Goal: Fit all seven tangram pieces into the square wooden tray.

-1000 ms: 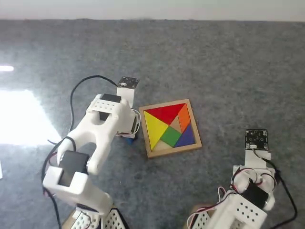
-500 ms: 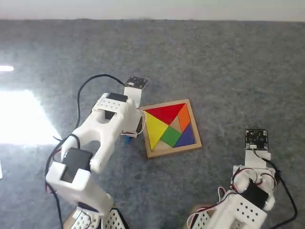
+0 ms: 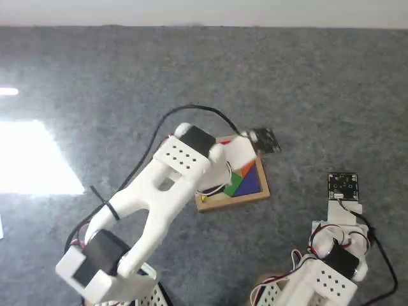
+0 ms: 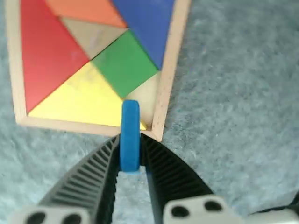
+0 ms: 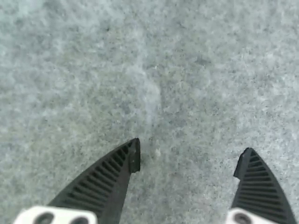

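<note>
We pinch the blue piece (image 4: 130, 116) on edge in our left gripper (image 4: 130, 141) above the wooden tray's (image 4: 169, 79) one bare corner gap (image 4: 148, 95), beside the green piece (image 4: 124, 65), likely to drop it in; our right gripper (image 5: 189, 156) hangs open.

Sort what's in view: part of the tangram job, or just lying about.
Job: wooden tray; red piece, yellow piece, green piece, orange piece and seated blue piece in it; held blue piece, clamped in the left gripper.
Not the job: grey mat; right gripper, open above it.
</note>
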{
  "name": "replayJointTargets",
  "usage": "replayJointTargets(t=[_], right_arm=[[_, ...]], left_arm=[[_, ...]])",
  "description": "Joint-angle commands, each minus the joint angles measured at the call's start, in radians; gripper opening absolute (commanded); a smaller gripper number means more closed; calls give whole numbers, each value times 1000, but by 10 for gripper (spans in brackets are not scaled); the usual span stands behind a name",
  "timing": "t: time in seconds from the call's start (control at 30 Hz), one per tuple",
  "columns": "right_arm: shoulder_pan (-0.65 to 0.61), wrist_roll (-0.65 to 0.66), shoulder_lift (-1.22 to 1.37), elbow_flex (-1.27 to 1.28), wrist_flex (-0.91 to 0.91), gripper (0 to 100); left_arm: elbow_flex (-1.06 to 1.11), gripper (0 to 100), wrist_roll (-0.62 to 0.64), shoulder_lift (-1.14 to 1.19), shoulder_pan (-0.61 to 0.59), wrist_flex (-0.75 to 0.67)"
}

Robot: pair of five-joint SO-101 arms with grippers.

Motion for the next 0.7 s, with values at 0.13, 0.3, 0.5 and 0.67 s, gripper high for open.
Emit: replayJointTargets(t=[0.13, 0.3, 0.5, 0.67], right_arm=[[7, 12, -15, -6, -19, 329], [5, 12, -15, -6, -19, 329], [5, 12, -15, -6, -19, 329], [5, 12, -15, -6, -19, 329]], left_arm=[[-10, 10, -183, 157, 26, -98], [-22, 11, -183, 239, 43, -129], [-19, 12, -181, 241, 40, -135], [-18, 13, -178, 244, 44, -129]])
